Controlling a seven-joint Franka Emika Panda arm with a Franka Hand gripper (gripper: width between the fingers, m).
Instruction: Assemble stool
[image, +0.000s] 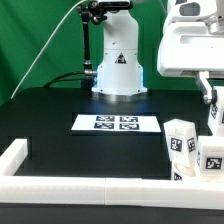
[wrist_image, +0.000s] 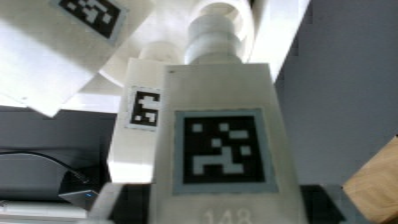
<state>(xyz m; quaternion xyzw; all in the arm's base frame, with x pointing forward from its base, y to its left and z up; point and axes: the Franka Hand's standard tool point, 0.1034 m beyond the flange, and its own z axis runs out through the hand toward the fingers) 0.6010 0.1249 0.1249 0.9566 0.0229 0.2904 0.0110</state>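
- Leg (wrist_image: 222, 130), white with a square tag, sits clamped between the gripper's (wrist_image: 214, 196) fingers (wrist_image: 93, 196)
- Its round peg end points away from the hand
- Tagged part (wrist_image: 89, 15), also white, lies just past that peg; contact unclear
- Marker board (image: 118, 123) lies flat, well off to the hand's side, before the arm's base (image: 118, 65)

A plain green backdrop (image: 40, 30) stands behind a matte black tabletop (image: 50, 115) edged by a long white border rail (image: 90, 187).
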